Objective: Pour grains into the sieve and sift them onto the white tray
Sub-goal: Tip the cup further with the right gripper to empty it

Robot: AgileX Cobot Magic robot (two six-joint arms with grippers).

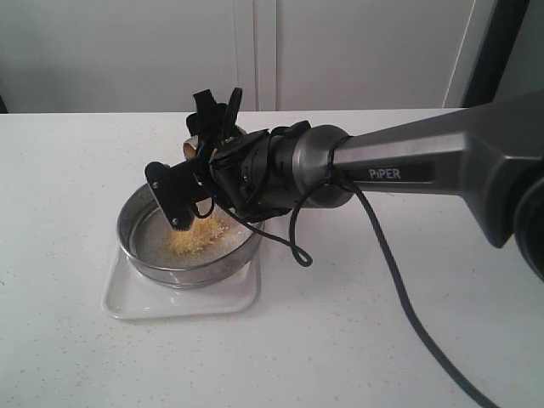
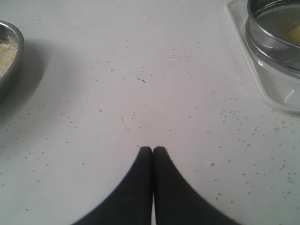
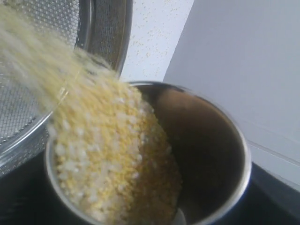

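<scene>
My right gripper [image 1: 209, 150] reaches across from the right, shut on a small steel cup [image 1: 194, 146] that is tilted over the sieve [image 1: 144, 255]. Yellow and whitish grains [image 3: 108, 159] stream out of the cup [image 3: 211, 154] over its rim into the sieve's mesh [image 3: 28, 93]. A golden pile of grains [image 1: 200, 238] lies in the sieve. The sieve rests on the white tray [image 1: 183, 302]. My left gripper [image 2: 153, 149] is shut on nothing, low over the bare table, apart from the sieve [image 2: 276, 42] and the tray [image 2: 262, 89].
In the left wrist view a steel bowl [image 2: 11, 70] holding pale grains shows at the frame's edge. Loose grains are scattered over the white table [image 2: 140, 93]. The right arm's black cable [image 1: 399, 297] trails across the table. A white wall [image 1: 340, 51] stands behind.
</scene>
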